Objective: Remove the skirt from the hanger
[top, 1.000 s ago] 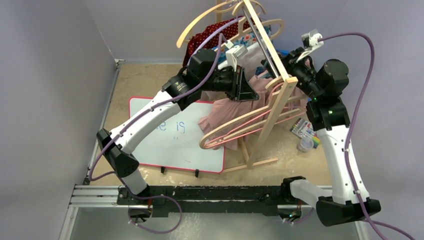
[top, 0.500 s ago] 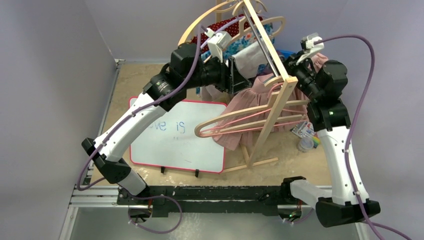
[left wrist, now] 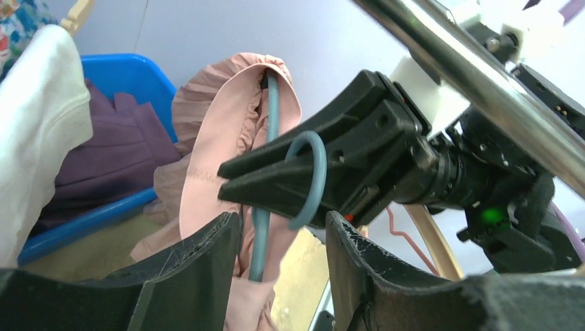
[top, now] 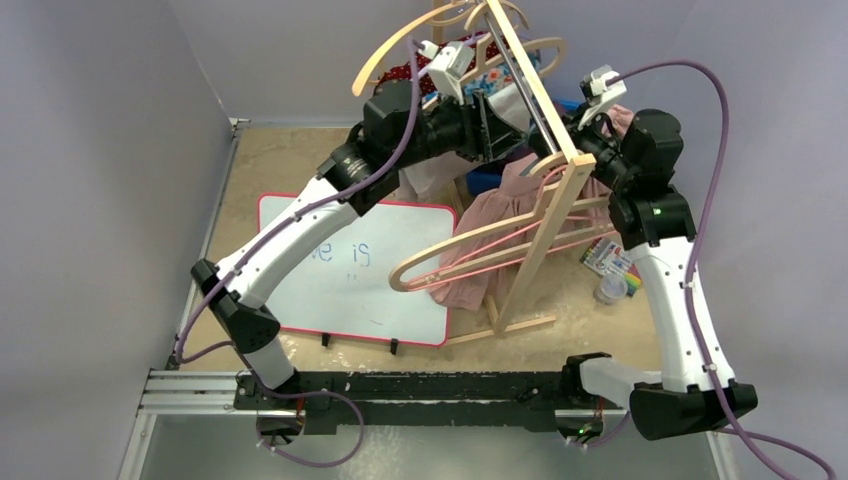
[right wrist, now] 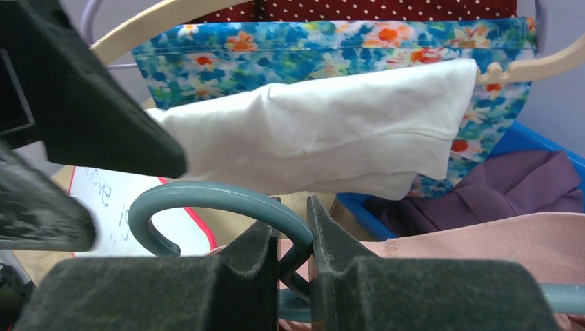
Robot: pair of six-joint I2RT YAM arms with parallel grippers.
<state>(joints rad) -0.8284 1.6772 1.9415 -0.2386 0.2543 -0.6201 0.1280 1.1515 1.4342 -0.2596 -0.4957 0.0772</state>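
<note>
The pink skirt (left wrist: 214, 138) is draped on a teal hanger (left wrist: 262, 241), and its cloth hangs down beside the wooden rack (top: 500, 215). My right gripper (right wrist: 295, 231) is shut on the hanger's hook (right wrist: 207, 195), holding it just off the rack's rail; the same hook (left wrist: 314, 176) shows in the left wrist view. My left gripper (left wrist: 283, 221) is open right beside the right gripper. The hanger's arm and a fold of skirt lie between its fingers (left wrist: 193, 276), close to the left one. From above, the left gripper (top: 495, 130) faces the right gripper (top: 560, 150).
A wooden rack (top: 548, 200) carries white (right wrist: 331, 134), floral (right wrist: 276, 48) and red dotted garments. Several empty wooden and pink hangers (top: 470, 255) stick out to the left. A blue bin (right wrist: 538, 148) holds purple cloth. A whiteboard (top: 340, 280) lies on the table, small items (top: 607, 270) at right.
My left gripper let go of the pink skirt it was pulling left, opened, and rose toward the hanger's top. The skirt fell back and hangs lower. The right gripper kept hold of the hook.
</note>
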